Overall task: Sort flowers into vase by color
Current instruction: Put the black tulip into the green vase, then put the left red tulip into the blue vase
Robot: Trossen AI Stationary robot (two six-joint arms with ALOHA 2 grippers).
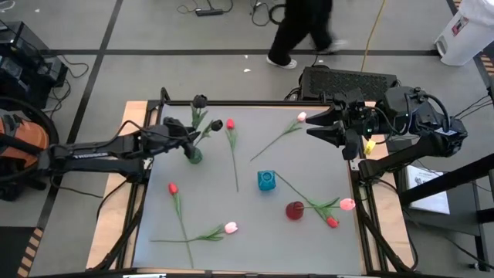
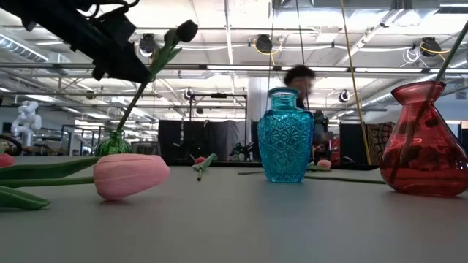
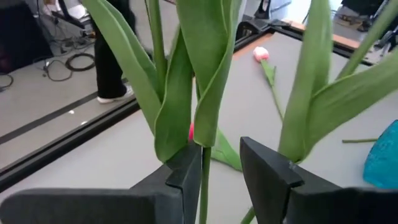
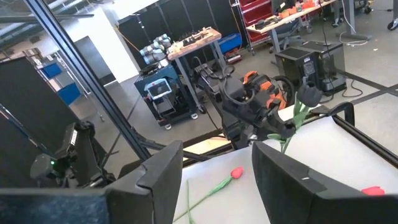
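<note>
A green vase [image 1: 194,155] stands at the table's far left and holds two near-black tulips [image 1: 200,100] [image 1: 217,125] by their stems. My left gripper [image 1: 184,133] is open beside those stems, above the vase; one stem [image 3: 204,186] runs up between its fingers. The same vase [image 2: 113,144] and one dark bud [image 2: 186,31] show in the low view. My right gripper [image 4: 217,174] waits open and high over the far right [image 1: 315,123]. Red tulips [image 1: 230,123] [image 1: 173,188] and pink tulips [image 1: 302,116] [image 1: 230,227] lie flat on the table. My left gripper has the dark tulip's stem [image 3: 204,199] between its open fingers, below the leaves. The stem stands upright and runs close along one finger [image 3: 186,177]. Whether that finger touches it I cannot tell. The fingers come nearly level from the table's left side, across the stem.
A blue vase [image 1: 266,181] stands mid-table and a red vase [image 1: 295,210] at the near right, with a pink [image 1: 347,204] tulip in it and a red tulip [image 1: 333,222] lying beside it. A person [image 1: 305,31] walks beyond the far edge.
</note>
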